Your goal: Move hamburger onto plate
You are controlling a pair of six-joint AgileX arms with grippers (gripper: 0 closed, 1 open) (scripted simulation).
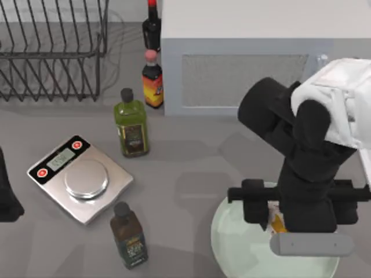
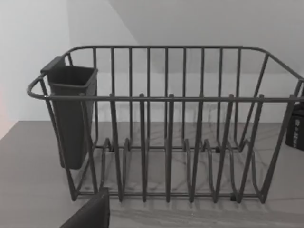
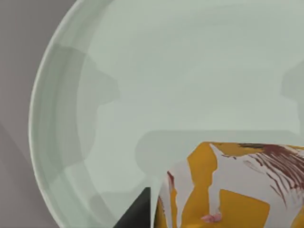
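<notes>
The pale mint-green plate (image 1: pixel 243 249) lies at the table's front right, and its glossy inside and low rim (image 3: pixel 47 118) fill much of the right wrist view. My right gripper (image 1: pixel 278 225) hangs over the plate, shut on the hamburger (image 1: pixel 277 221), of which a small orange-yellow and white bit peeks out under the arm. In the right wrist view the hamburger (image 3: pixel 228 190) sits just above the plate and casts a shadow on it, with one dark fingertip (image 3: pixel 138 214) against its side. My left arm (image 1: pixel 7 197) is parked at the table's left edge.
A silver scale (image 1: pixel 81 179) stands at the left, with a green oil bottle (image 1: pixel 132 124) behind it and a dark bottle (image 1: pixel 128 237) in front. Two sauce bottles (image 1: pixel 153 81) stand by a white box (image 1: pixel 249 52). A wire dish rack (image 1: pixel 52 52) (image 2: pixel 166 123) fills the back left.
</notes>
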